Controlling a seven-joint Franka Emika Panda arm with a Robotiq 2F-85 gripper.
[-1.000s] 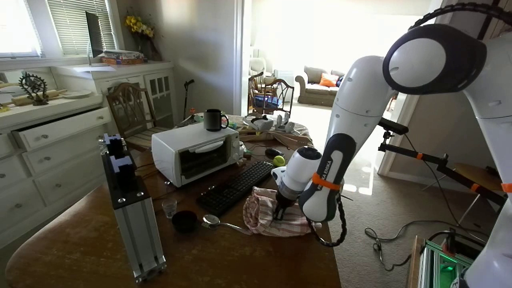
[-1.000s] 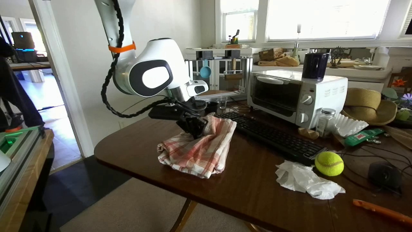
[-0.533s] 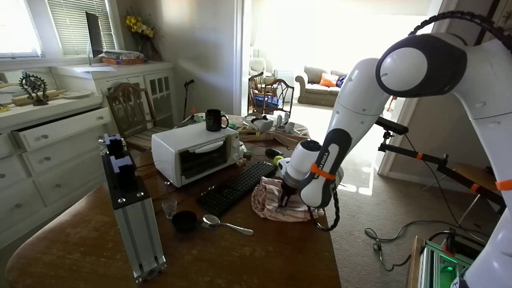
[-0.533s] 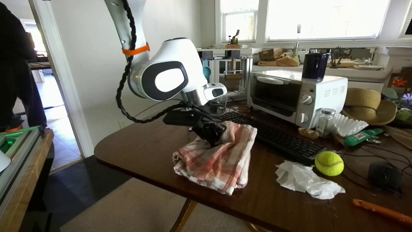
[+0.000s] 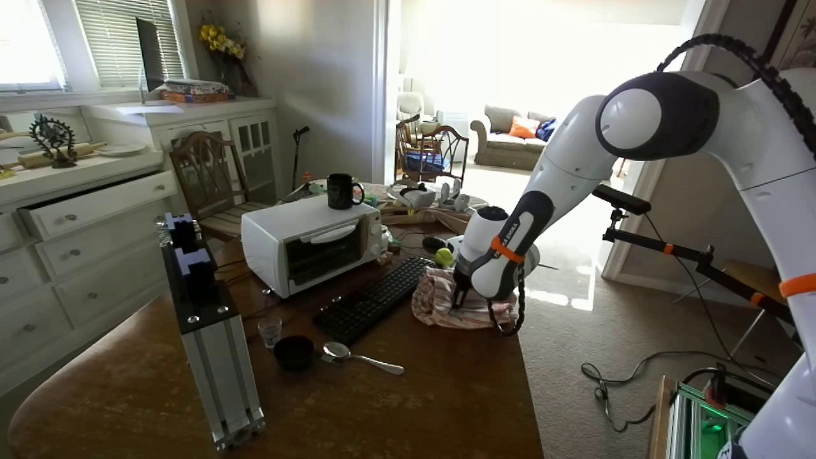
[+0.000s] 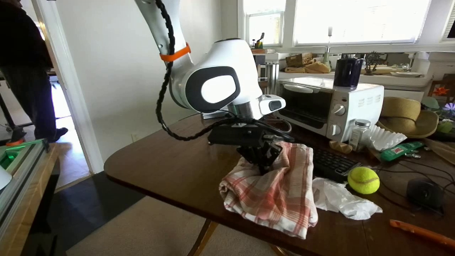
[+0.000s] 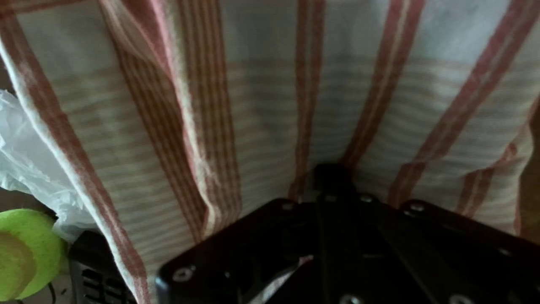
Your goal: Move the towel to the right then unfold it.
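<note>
The towel point(image 5: 435, 308), white with red and tan stripes, lies bunched and folded on the table point(image 5: 382, 414). In an exterior view the towel point(image 6: 275, 206) reaches the table's near edge. My gripper point(image 6: 263, 169) points down into the middle of the cloth; it also shows in an exterior view point(image 5: 457, 301). In the wrist view the gripper point(image 7: 332, 175) has its fingers together, and the towel point(image 7: 261, 105) gathers in folds toward the tips. The fingertips themselves are dark and partly sunk in the cloth.
A crumpled white tissue point(image 6: 343, 201) touches or nearly touches the towel's side. Close by are a tennis ball point(image 6: 363, 180), a black keyboard point(image 6: 332, 161) and a toaster oven point(image 6: 304, 105). A spoon point(image 5: 381, 364), a dark bowl point(image 5: 294, 353) and a glass point(image 5: 269, 331) stand farther along the table.
My gripper and the towel have moved together across the table, away from the spoon and toward the tissue and tennis ball. A person has come into the doorway in an exterior view.
</note>
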